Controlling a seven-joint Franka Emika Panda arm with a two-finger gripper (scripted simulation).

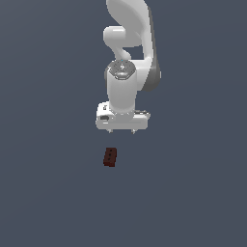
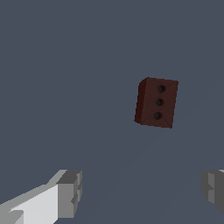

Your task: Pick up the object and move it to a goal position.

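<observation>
The approach step is in hand; nothing has been grasped yet. In the exterior view the claw is seen hanging from the white arm above the grey table, with only short fingertip stubs showing below the hand. The object, a small dark reddish-brown block, lies on the table apart from the claw, at about seven o'clock from it in that view. In the wrist view the block is shown with three dark dots in a row on its upper face, its long side running roughly along the twelve-to-six line, slightly tilted. The two fingertips are spread wide with nothing between them, so the claw is judged to be open and empty. The block is not between the fingers.

For the next move, the claw would need to be shifted sideways until it is centred over the block, lowered around it, and then closed across the block's narrower sides. No goal marker can be made out in either view.
</observation>
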